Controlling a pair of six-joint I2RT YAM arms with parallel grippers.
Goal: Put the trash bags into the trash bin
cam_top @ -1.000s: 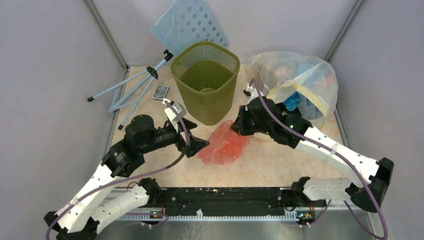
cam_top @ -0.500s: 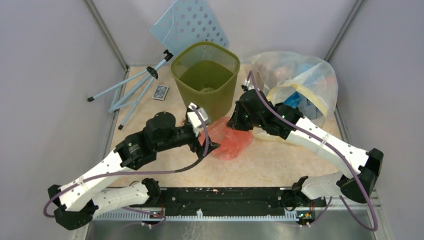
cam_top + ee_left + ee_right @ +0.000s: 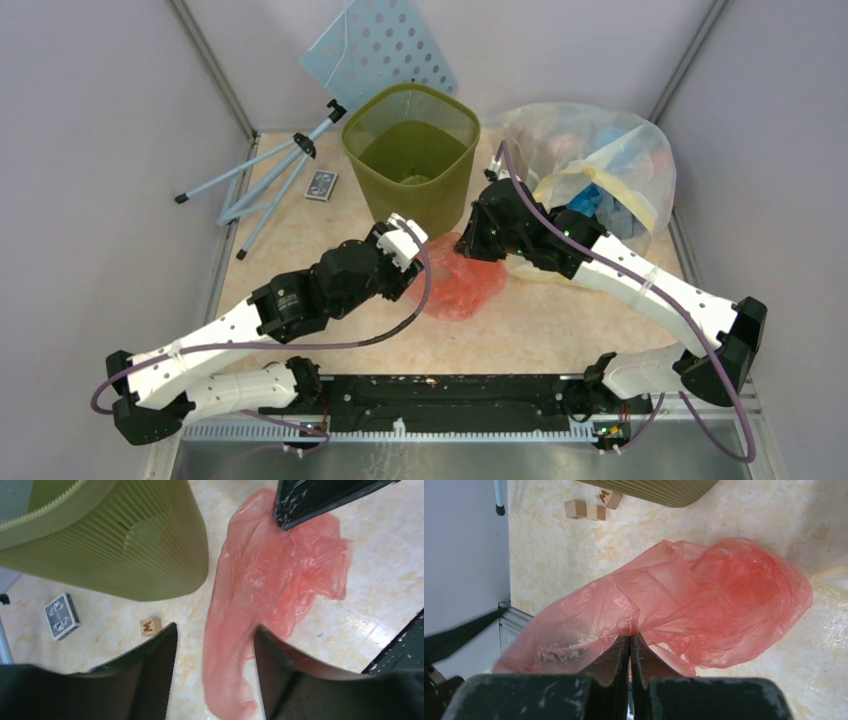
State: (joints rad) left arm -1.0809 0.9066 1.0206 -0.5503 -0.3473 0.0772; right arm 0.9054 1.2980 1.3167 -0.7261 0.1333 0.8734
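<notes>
The orange-red trash bag (image 3: 462, 283) hangs from my right gripper just in front of the olive-green trash bin (image 3: 420, 215). My right gripper (image 3: 478, 246) is shut on a pinched fold of the bag (image 3: 704, 595), its fingertips (image 3: 630, 639) pressed together, and holds the bag well above the table. My left gripper (image 3: 214, 640) is half open, its fingers either side of the bag's near end (image 3: 235, 645) and closing on it. In the top view the left wrist (image 3: 395, 248) hides its fingers. The bin's wall (image 3: 110, 545) rises close behind.
A large clear bag of colourful items (image 3: 595, 165) sits behind the right arm. A pale blue perforated panel (image 3: 385, 45) leans at the back. A blue tripod (image 3: 270, 175), a card deck (image 3: 320, 185) and small wooden blocks (image 3: 586, 509) lie left of the bin.
The left arm has turned its gripper and begun to close it on the bag's near end. The right gripper dragged the bag toward the bin earlier and has since held still.
</notes>
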